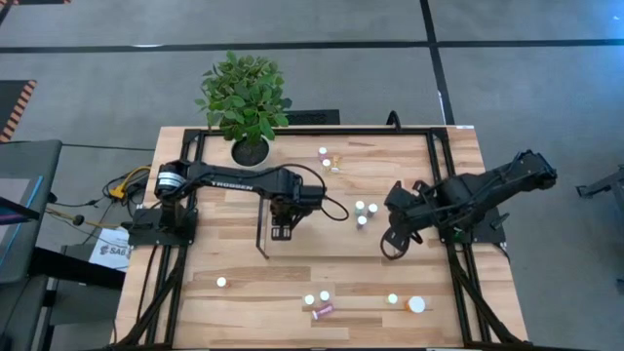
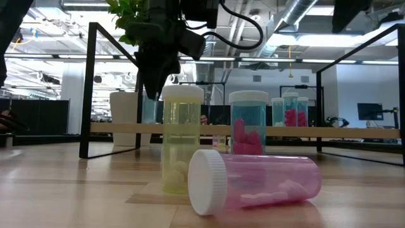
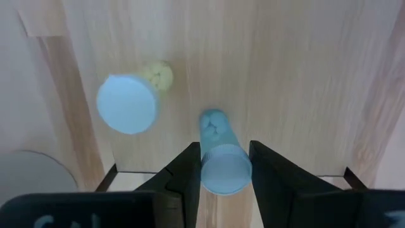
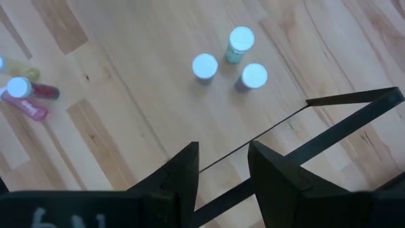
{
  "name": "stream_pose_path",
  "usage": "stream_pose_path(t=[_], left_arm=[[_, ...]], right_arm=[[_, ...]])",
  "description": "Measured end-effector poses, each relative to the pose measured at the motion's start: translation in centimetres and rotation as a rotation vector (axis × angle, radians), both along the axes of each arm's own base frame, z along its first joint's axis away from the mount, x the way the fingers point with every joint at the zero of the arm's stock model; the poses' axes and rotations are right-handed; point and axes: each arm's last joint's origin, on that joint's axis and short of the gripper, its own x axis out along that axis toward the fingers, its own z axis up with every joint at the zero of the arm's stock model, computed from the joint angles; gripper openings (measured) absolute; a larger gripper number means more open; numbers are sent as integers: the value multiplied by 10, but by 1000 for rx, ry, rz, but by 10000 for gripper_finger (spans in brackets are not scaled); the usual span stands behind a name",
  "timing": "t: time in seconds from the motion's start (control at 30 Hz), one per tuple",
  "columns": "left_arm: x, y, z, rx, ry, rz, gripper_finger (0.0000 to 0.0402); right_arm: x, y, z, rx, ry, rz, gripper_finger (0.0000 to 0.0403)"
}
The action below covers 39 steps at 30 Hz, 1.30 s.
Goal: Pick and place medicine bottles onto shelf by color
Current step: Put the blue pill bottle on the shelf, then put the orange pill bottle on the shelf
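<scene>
A teal bottle [image 3: 218,155] stood between the left hand's [image 3: 223,174] fingers, clenched by them just under its white cap, its long axis upright. In the high view that hand [image 1: 283,222] hung at frame centre, over the tabletop [image 1: 429,283], close to a loose bottle. Beside it in the wrist view a yellow bottle [image 3: 136,98] stood on the wood, apart from the fingers. The bottles were small smooth plastic cylinders, clear-tinted, with flat white caps; the tabletop was pale planked wood. The right hand [image 1: 390,239] waited right of centre, nearest the three bottles [image 1: 366,211]; whether it was released I could not tell, but it held nothing. The shelf [image 2: 253,130] ran across the low view's middle.
</scene>
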Motion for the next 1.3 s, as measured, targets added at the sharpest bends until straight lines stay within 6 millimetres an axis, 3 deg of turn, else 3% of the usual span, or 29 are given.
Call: stream_pose_path(t=[0.2, 0.5, 0.87, 0.97, 1.1, 1.3], left_arm=[[0, 7, 0, 5, -4, 25, 112], [0, 8, 4, 10, -5, 93, 185], [3, 6, 47, -13, -51, 216, 201], [6, -9, 63, -58, -109, 244, 202], [6, -45, 76, -99, -145, 238, 202], [-17, -100, 78, -94, -7, 262, 202]], right_arm=[[1, -2, 0, -1, 0, -8, 155], [1, -2, 0, -5, 3, 5, 157], [0, -2, 0, -20, 14, 44, 155], [0, -2, 0, -21, 17, 45, 155], [-3, 1, -1, -31, 37, 70, 152], [-8, 7, -1, -44, 68, 117, 151]])
